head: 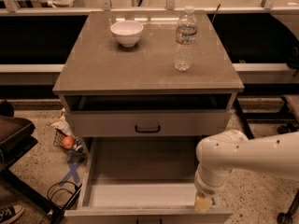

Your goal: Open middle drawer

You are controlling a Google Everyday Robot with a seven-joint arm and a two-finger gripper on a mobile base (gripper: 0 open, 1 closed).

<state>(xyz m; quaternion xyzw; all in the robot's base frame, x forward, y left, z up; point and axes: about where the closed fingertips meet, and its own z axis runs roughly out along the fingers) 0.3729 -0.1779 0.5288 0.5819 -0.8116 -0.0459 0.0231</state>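
The middle drawer [140, 197] is pulled far out toward me from the grey-beige cabinet [140, 66]. Its inside is bare, and its front panel [107, 214] lies along the bottom edge of the view. Directly above it, a drawer front with a small black bar handle [147, 129] is closed, and a dark open slot sits above that. The lowest drawer is hidden under the open one. My gripper [203, 203], at the end of the white arm [243, 155], points down at the right end of the open drawer's front edge.
A white bowl [126, 32] and a water bottle [185, 40] stand on the cabinet top. On the floor at left are a dark seat [11, 134], a wire basket with an orange fruit [68, 142], cables [60, 195] and a shoe [9, 213]. A castor [284, 217] is at the lower right.
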